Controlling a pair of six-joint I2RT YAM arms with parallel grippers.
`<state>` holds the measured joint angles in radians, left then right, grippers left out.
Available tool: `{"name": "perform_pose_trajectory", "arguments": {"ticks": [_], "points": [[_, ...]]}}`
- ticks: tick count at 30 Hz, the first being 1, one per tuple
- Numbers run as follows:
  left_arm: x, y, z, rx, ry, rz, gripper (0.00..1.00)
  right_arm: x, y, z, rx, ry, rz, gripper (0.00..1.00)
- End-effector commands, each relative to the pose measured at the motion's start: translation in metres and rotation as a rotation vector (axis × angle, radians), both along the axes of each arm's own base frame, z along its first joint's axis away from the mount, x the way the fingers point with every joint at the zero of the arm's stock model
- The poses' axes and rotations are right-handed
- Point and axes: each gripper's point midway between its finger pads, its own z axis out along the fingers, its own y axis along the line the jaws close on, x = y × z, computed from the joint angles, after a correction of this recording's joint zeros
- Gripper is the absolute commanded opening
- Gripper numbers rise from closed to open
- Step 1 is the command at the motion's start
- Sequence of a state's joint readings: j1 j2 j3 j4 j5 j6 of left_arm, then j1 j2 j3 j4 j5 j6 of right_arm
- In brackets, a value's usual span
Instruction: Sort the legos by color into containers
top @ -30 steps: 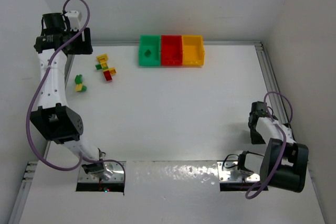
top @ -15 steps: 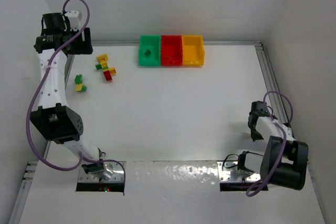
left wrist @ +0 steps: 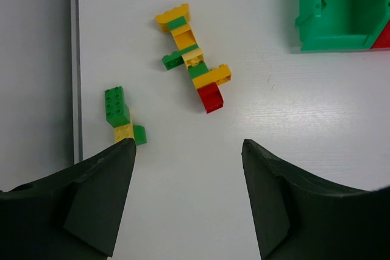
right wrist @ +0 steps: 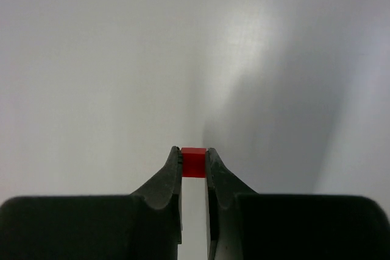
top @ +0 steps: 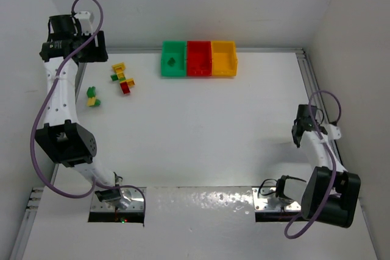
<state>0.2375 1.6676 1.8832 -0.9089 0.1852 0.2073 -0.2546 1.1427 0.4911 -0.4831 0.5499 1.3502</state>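
From overhead I see the green bin [top: 173,58], red bin [top: 198,58] and yellow bin [top: 223,58] side by side at the far edge. The brick chain [top: 122,78] and a smaller clump [top: 92,97] lie to their left. On my left wrist camera the left pincer [left wrist: 186,150] stands apart. The chain's long axis runs diagonally ahead of it, red end nearest, and the clump is just beside one fingertip. On the right wrist camera the right pincer [right wrist: 194,151] is clamped on a red brick [right wrist: 194,162] at its tips.

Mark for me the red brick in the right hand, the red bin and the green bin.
red brick [right wrist: 194,161], right wrist view, its visible face.
red bin [top: 198,73], top external view, near wall.
green bin [top: 173,73], top external view, near wall.
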Motion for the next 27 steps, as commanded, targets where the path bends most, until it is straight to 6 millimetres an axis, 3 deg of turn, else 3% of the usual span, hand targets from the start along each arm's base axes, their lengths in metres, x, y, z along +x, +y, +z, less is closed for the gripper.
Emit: {"name": "perform_pose_trajectory", "arguments": {"ticks": [1,2,5,6,7,8,9,13,14,15,16,17,18,19,20,21,22,23,24,25,27], "points": [[0.01,0.002,0.015,-0.02,-0.082,0.032,0.68,0.075,0.009,0.059,-0.032,-0.225,0.227,0.0],[0.009,0.001,0.009,-0.036,-0.072,0.045,0.68,0.096,0.016,0.078,-0.048,-0.27,0.301,0.0],[0.01,0.005,0.003,-0.044,-0.069,0.087,0.68,0.131,0.042,0.1,-0.065,-0.285,0.469,0.0],[0.01,0.007,-0.001,-0.043,-0.06,0.104,0.68,0.154,0.064,0.128,-0.097,-0.329,0.556,0.0],[0.009,0.011,-0.005,-0.032,-0.046,0.126,0.68,0.166,0.074,0.139,-0.116,-0.336,0.601,0.0],[0.008,0.014,-0.008,-0.028,-0.036,0.137,0.68,0.179,0.101,0.136,-0.119,-0.308,0.701,0.0],[0.006,0.017,-0.013,-0.015,-0.019,0.155,0.68,0.198,0.111,0.163,-0.128,-0.364,0.731,0.0],[0.0,0.023,-0.025,0.003,0.009,0.181,0.68,0.243,0.156,0.191,-0.095,-0.43,0.862,0.0],[-0.002,0.023,-0.026,0.004,0.009,0.182,0.68,0.249,0.178,0.196,-0.092,-0.435,0.922,0.0],[-0.002,0.023,-0.033,0.004,0.015,0.184,0.68,0.268,0.194,0.206,-0.101,-0.45,0.959,0.0],[-0.003,0.022,-0.033,0.005,0.008,0.184,0.68,0.276,0.208,0.208,-0.118,-0.442,1.011,0.0],[-0.003,0.023,-0.036,0.004,0.008,0.187,0.68,0.279,0.235,0.208,-0.108,-0.433,1.076,0.0],[-0.003,0.023,-0.041,0.004,0.012,0.192,0.68,0.294,0.256,0.236,-0.112,-0.498,1.125,0.0],[-0.002,0.024,-0.045,0.002,0.017,0.201,0.68,0.308,0.274,0.216,-0.109,-0.453,1.182,0.0],[-0.001,0.025,-0.048,-0.006,0.022,0.211,0.68,0.319,0.301,0.246,-0.125,-0.521,1.23,0.0],[-0.001,0.026,-0.052,-0.008,0.035,0.219,0.68,0.326,0.317,0.247,-0.125,-0.527,1.279,0.0],[0.0,0.026,-0.057,-0.02,0.047,0.225,0.68,0.34,0.332,0.218,-0.141,-0.46,1.337,0.0],[0.001,0.025,-0.06,-0.022,0.053,0.224,0.68,0.35,0.354,0.248,-0.175,-0.534,1.374,0.0],[0.0,0.024,-0.064,-0.026,0.065,0.225,0.67,0.356,0.365,0.245,-0.186,-0.532,1.402,0.0],[0.0,0.023,-0.066,-0.03,0.069,0.222,0.68,0.366,0.38,0.221,-0.205,-0.504,1.451,0.0],[0.0,0.024,-0.071,-0.03,0.076,0.225,0.67,0.374,0.391,0.207,-0.228,-0.515,1.481,0.0]]}}
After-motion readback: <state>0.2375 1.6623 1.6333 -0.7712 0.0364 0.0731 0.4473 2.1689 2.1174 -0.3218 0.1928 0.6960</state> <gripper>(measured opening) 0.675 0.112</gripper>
